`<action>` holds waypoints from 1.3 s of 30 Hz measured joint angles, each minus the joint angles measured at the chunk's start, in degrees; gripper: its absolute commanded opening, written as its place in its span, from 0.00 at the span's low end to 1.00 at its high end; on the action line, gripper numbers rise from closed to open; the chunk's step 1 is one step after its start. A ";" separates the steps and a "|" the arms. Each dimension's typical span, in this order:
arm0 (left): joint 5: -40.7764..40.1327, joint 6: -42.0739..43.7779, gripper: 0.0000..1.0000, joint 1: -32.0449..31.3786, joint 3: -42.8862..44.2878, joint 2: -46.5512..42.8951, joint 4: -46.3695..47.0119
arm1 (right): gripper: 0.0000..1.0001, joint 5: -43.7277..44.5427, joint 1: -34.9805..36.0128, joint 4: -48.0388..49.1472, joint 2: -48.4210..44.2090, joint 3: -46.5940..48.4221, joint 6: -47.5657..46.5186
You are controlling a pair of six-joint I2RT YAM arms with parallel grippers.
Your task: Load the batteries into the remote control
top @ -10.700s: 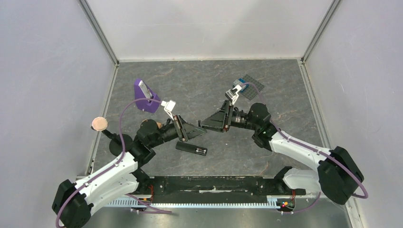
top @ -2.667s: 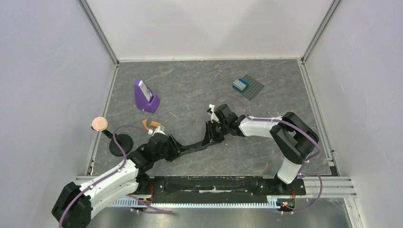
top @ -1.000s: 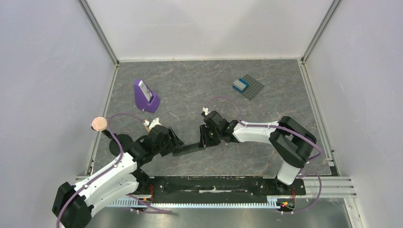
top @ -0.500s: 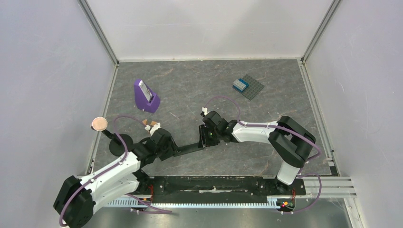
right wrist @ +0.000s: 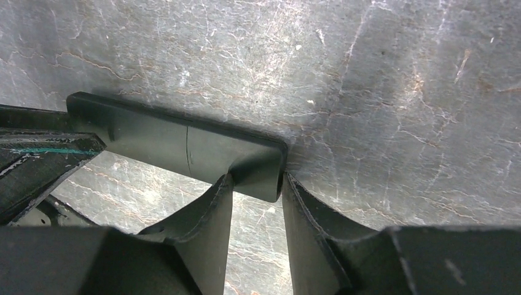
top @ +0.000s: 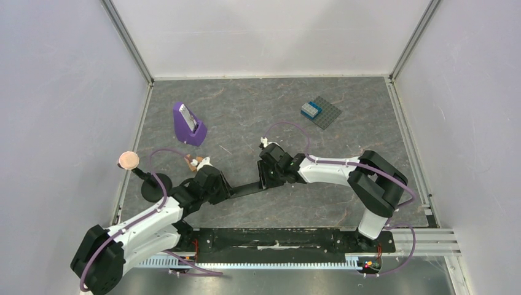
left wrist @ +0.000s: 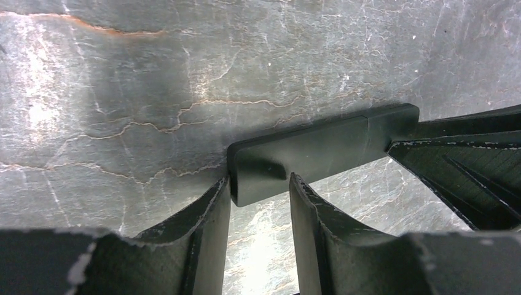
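On the grey marbled surface [top: 258, 110], the remote control [top: 246, 189] spans between the arms. The left jaws are part-open at one tip and the right jaws part-open at the other. With such shallow grips, I judge uneven pulling or twisting could slip it free.

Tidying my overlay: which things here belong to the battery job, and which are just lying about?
Job: remote, flanked at its ends by left pincer and right pincer; no batteries in view.
Lying about: purple stand, baseplate, blue brick, wooden pieces, disc.

The remote control [top: 244, 189] lies between left fingers [left wrist: 206, 236] and right fingers [right wrist: 206, 230].
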 measured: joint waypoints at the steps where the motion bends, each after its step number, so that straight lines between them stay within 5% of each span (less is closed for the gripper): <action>1: 0.02 0.33 0.50 0.00 0.17 0.07 -0.09 | 0.42 0.39 0.13 -0.24 0.00 0.13 -0.17; 6: -0.04 1.25 0.65 -0.52 3.17 0.59 -2.64 | 0.67 2.27 1.03 -0.48 -0.92 0.07 -1.14; 14: -4.24 2.82 0.69 -0.70 10.69 -1.55 -9.60 | 0.88 4.85 -1.62 -5.60 -7.65 -1.95 -9.57; 28: -13.09 6.25 0.70 -0.61 23.89 -13.16 -23.21 | 0.85 -4.68 2.51 -4.90 -3.65 5.20 -45.33; 39: -16.63 6.60 0.70 -0.61 30.08 -17.38 -27.50 | 0.80 -11.28 2.78 -11.65 8.94 17.49 -61.07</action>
